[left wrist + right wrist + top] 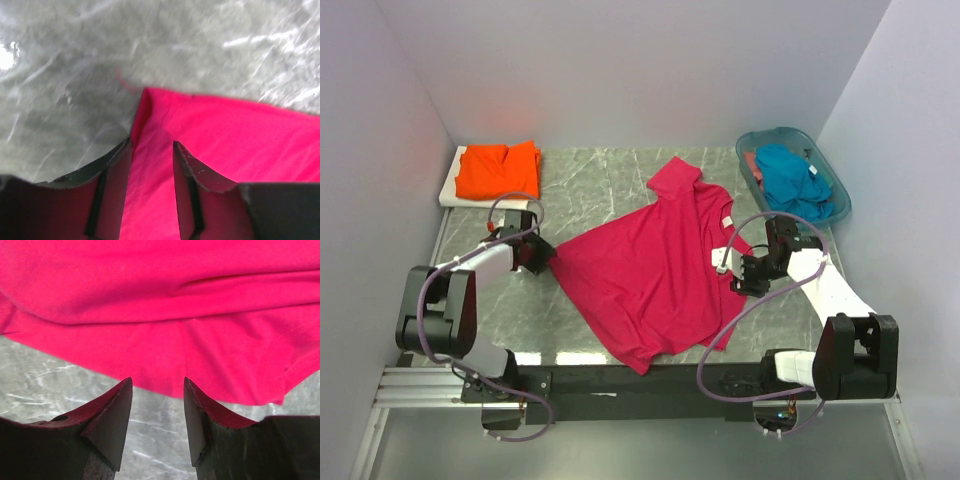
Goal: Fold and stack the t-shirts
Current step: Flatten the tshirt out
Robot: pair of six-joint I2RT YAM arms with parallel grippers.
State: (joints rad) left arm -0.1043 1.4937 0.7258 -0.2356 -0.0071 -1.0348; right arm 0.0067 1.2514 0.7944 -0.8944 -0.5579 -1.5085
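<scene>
From above, the fingertips of both pincers are hiding under their own wrist housings, so only the wrist cameras are showing how they stand. The left pincer (pixel 152 146) is sitting open at the left corner of the red shirt (pixel 640 280). Its fingers (pixel 114 172) are straddling the cloth's edge, with fabric lying in the gap and nothing pinched that I can make out (the stone pattern around it is blurring badly in this view). The right pincer (pixel 156 382) is also standing open, its tips hanging over the cloth just inside the shirt's right edge; that view is cutting off the rest of the garment.

The red shirt is lying spread out, slightly crooked, across the middle of the tabletop between the two arms. At the back left, the orange shirt (pixel 498 170) is resting folded on a white board (pixel 448 192). At the back right, the teal shirt (pixel 790 175) is sitting crumpled in a basket (pixel 842 208) — the basket's wall is hiding the shirt's lower part.
</scene>
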